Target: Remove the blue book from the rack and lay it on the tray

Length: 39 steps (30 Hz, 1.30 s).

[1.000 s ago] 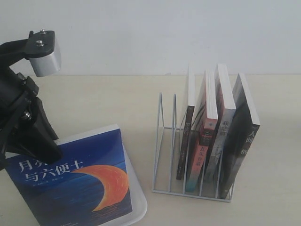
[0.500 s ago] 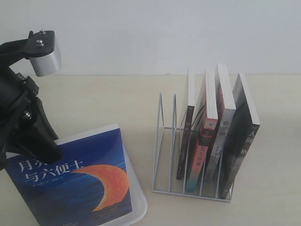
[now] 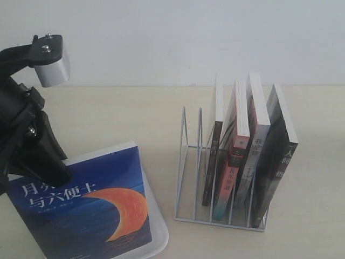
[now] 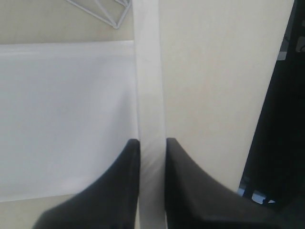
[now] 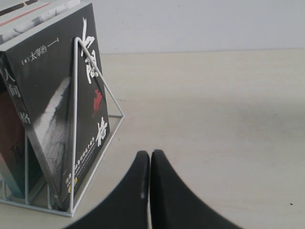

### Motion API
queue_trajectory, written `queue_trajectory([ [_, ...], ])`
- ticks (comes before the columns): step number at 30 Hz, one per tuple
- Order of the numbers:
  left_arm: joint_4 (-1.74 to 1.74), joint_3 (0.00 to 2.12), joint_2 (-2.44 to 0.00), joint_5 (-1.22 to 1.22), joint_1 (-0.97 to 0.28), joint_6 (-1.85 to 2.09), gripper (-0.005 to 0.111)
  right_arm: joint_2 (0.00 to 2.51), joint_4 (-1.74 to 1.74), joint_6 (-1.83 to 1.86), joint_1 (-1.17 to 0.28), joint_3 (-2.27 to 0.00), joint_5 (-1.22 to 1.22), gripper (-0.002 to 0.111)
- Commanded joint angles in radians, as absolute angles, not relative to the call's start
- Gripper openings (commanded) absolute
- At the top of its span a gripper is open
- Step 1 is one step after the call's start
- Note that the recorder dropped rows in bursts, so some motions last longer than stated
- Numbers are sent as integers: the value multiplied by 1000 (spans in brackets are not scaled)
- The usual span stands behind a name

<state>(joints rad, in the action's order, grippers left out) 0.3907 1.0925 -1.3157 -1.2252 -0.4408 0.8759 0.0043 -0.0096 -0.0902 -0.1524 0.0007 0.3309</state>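
Note:
The blue book (image 3: 91, 210), dark blue with an orange crescent moon, is held upright over the white tray (image 3: 159, 233) at the lower left. I cannot tell whether it rests on the tray or is held just above it. My left gripper (image 3: 60, 174) is shut on the book's top edge. In the left wrist view its black fingers (image 4: 128, 162) squeeze the white page edge (image 4: 150, 86), with the tray (image 4: 62, 119) beside it. The white wire rack (image 3: 186, 162) stands to the right. My right gripper (image 5: 150, 155) is shut and empty above the table, beside the rack (image 5: 75, 95).
The rack holds several upright books in its right slots, the black-covered one (image 3: 277, 156) outermost and nearest my right gripper (image 5: 57, 105). Its leftmost slot is empty. A corner of the rack (image 4: 102, 12) shows beyond the tray. Bare beige table (image 3: 118, 113) lies behind.

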Motion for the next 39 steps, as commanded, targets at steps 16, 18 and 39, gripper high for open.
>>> queue_trajectory([
  [16, 399, 1052, -1355, -1121, -439, 875, 16, 0, -13, -91, -150, 0, 325, 0],
  [18, 399, 1052, -1355, -1115, -439, 875, 16, 0, -13, -91, -150, 0, 323, 0],
  [39, 366, 1052, -1355, -1065, -439, 846, 16, 0, -13, -91, -150, 0, 325, 0],
])
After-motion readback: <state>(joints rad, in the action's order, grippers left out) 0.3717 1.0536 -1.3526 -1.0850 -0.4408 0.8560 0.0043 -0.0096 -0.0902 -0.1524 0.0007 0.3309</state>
